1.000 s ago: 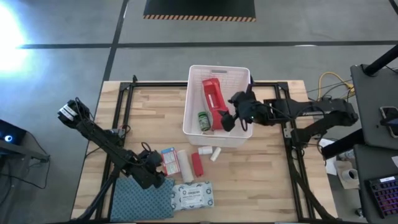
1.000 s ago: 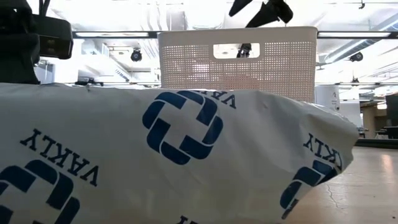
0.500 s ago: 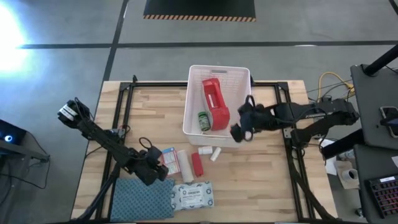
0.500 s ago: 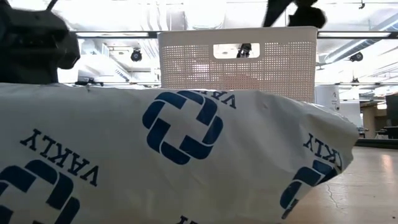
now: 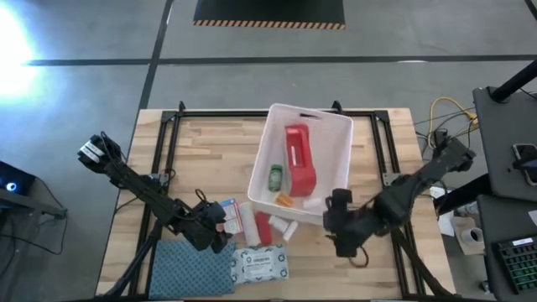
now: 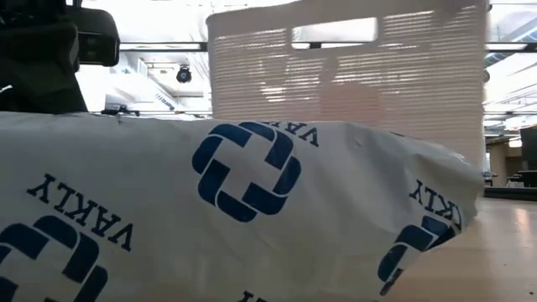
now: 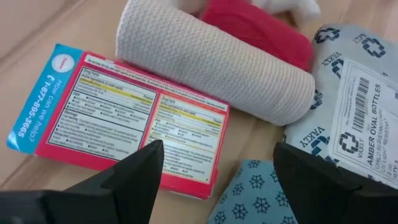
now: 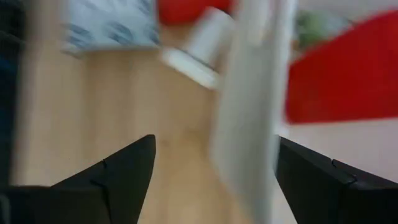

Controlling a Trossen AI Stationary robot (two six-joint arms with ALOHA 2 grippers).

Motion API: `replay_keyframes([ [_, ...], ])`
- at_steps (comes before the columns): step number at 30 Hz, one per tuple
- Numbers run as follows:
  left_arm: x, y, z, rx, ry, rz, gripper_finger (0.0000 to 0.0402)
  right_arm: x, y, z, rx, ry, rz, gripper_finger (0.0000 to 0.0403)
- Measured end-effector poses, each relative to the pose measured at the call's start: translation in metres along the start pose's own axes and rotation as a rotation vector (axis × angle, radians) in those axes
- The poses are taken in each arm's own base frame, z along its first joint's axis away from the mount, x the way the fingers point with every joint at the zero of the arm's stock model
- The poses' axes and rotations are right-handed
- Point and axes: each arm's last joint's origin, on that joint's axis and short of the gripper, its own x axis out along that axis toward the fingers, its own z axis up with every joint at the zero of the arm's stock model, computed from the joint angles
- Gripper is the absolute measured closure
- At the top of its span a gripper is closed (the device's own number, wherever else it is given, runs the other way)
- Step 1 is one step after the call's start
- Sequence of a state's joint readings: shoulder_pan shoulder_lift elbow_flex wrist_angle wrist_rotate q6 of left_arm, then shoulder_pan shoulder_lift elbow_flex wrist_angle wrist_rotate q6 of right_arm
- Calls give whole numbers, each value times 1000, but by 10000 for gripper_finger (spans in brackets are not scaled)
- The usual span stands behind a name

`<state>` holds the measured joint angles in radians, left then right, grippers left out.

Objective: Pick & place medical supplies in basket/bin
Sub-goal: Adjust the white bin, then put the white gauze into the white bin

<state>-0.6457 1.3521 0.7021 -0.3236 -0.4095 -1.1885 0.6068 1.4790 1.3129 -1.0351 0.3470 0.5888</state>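
The white basket (image 5: 336,151) stands askew on the table, holding a red-and-white pouch (image 5: 298,157) and a small green bottle (image 5: 275,176). My right gripper (image 5: 334,223) is open at the basket's near right corner; in the blurred right wrist view the basket's wall (image 8: 249,106) stands between its fingers. My left gripper (image 7: 214,186) hovers open over the near end of a small red-and-blue box (image 7: 124,118). Beside the box lie a white roll (image 7: 217,62), a red roll (image 7: 261,28) and the packet labelled amber oval bottles. My right gripper has the basket's near right wall (image 8: 249,106) between its open fingers, coming slanting down from the table's right. The view is blurred, and I cannot tell whether a finger touches the wall.
A blue-grey patterned cloth (image 5: 189,268) lies at the near left, next to the labelled packet (image 5: 260,262), which fills the foreground of the low view. Small white bottles (image 5: 284,226) lie against the basket's near end. Black frame rails (image 5: 390,168) run along the table's sides.
My right gripper has swung from above the basket's right side toward the table's near edge, sinking and rolling. The basket has slid toward the near edge and turned, its far end swinging toward the right.
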Motion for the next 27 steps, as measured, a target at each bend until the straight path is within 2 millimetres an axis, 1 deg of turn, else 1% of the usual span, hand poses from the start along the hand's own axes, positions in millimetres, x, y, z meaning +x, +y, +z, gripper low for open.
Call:
replay_keyframes([
  [1,0,0,0,-1,0,-1,121,3,1,-2,23,10,-62,104],
  [3,0,0,0,-13,-1,-2,121,2,-1,-4,120,-9,-182,104],
  [5,0,0,0,-27,-1,-2,121,-7,-2,-4,220,-53,-248,104],
  [8,0,-1,0,-30,-2,-7,121,-23,0,-8,307,-171,-339,104],
  [10,0,0,0,-24,-2,-5,121,-33,-5,-12,335,-220,-425,104],
  [11,0,0,0,-17,-3,-3,121,-36,-10,-16,339,-209,-478,104],
  [12,1,0,1,-9,-4,-2,121,-37,-16,-19,344,-188,-537,104],
  [14,1,1,2,6,-5,1,121,-28,-27,-19,341,-221,-612,104],
  [16,2,2,3,17,-7,5,121,-21,-38,-19,338,-222,-649,104],
  [18,2,2,3,16,-7,9,121,-18,-48,-11,405,-239,-661,106],
  [21,2,2,3,13,0,4,121,-20,-45,-2,428,-255,-594,110],
  [23,2,2,3,13,2,4,121,-29,-36,4,389,-285,-497,112],
  [27,2,3,3,13,3,4,121,-45,-9,13,249,-300,-248,116],
])
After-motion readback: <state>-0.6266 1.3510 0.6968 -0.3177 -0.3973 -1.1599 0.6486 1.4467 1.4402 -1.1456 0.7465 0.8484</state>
